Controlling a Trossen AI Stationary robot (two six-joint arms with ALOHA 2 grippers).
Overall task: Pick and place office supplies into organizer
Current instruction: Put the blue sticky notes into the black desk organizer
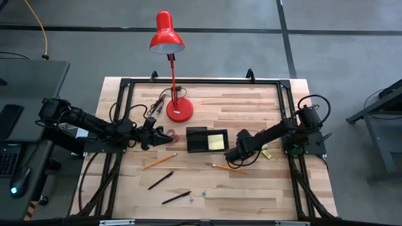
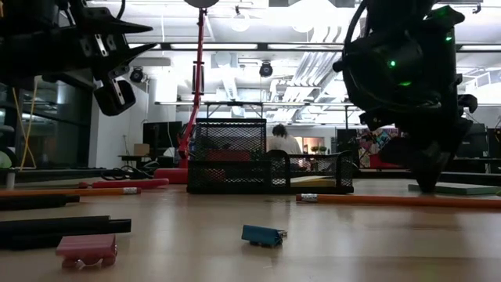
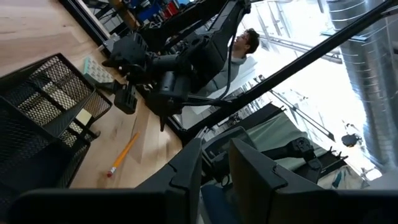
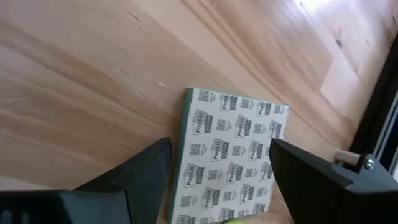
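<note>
The black mesh organizer [image 1: 198, 139] stands mid-table with a yellow sticky pad [image 1: 217, 142] in its right compartment. My right gripper [image 4: 217, 149] is open, just right of the organizer [image 2: 270, 168]. It points down, and its fingers stand on either side of a pad [image 4: 230, 155] that lies flat on the wood, printed backing up. My left gripper [image 1: 157, 135] is slightly open and raised off the table, beside the red-handled scissors [image 1: 168, 134] lying left of the organizer.
Two orange pencils [image 1: 159, 162] [image 1: 229, 167] and two black pens [image 1: 161, 180] [image 1: 176, 198] lie toward the near edge, with small bits [image 1: 204, 193] by them. The red lamp [image 1: 179, 112] and its black cord [image 1: 160, 103] stand behind the organizer. A black frame [image 1: 286, 88] borders the table.
</note>
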